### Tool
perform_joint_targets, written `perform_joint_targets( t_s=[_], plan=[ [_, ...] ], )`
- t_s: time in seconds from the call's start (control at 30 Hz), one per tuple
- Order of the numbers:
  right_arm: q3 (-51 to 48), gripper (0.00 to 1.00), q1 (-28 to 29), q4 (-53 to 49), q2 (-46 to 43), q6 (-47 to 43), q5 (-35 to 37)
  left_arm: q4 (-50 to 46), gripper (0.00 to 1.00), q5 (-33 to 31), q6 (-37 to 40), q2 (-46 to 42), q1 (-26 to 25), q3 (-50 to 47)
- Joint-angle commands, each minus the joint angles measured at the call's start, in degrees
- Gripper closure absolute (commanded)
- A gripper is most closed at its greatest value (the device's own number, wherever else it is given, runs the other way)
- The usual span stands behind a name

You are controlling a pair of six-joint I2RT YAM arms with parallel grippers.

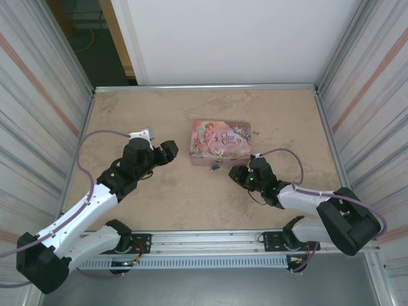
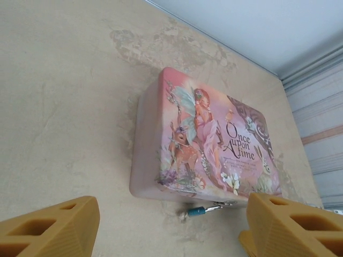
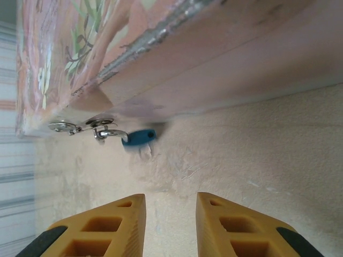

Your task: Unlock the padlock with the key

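- Beige bench [image 1: 191, 204] carries a pink tin [image 1: 221, 141]; the padlock [image 3: 139, 137] sits at its front clasp.
- Left gripper [image 2: 171, 206] gapes wide, right gripper [image 3: 170, 199] narrowly; both are empty.
- Risk: the right gripper, closing in, could knock the padlock askew.
- The key may be the blurred stub [image 3: 146, 152] below the padlock; I cannot be sure.

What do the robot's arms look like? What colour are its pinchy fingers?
The left arm and right arm are white shells with black joints, each trailing a looping purple cable. The left end effector and right end effector have chunky orange-yellow fingers with hollow square pockets.
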Motion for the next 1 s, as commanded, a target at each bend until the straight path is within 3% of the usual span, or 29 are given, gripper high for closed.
perform_joint_targets(
  t_s=[0.0, 0.23, 0.43, 0.6, 0.77, 0.97],
  plan=[
    [0.33, 0.70, 0.09, -2.18, -0.46, -1.03, 1.40, -0.35, 0.27, 2.16, 1.80, 0.01, 1.58, 1.54],
    [1.96, 0.63, -0.22, -8.42, -4.25, -5.46, 2.68, -1.38, 0.25, 5.27, 2.64, 0.43, 4.85, 1.90],
    [3.33, 0.51, -1.47, -14.49, -8.74, -10.91, 2.29, -1.98, 0.16, 5.57, 4.42, 0.94, 5.87, 2.64],
    [3.80, 0.30, -3.31, -17.26, -12.58, -14.26, -1.34, -1.63, 0.06, 6.55, 6.67, 2.54, 7.14, 3.32],
    [4.31, 0.02, -4.81, -17.46, -14.47, -15.90, -6.11, -1.51, 0.03, 13.32, 9.82, 6.59, 10.90, 5.87],
    [3.98, 0.01, -7.01, -16.77, -13.98, -16.82, -10.11, -3.17, 0.03, 21.26, 11.73, 14.59, 15.08, 10.70]
  ],
)
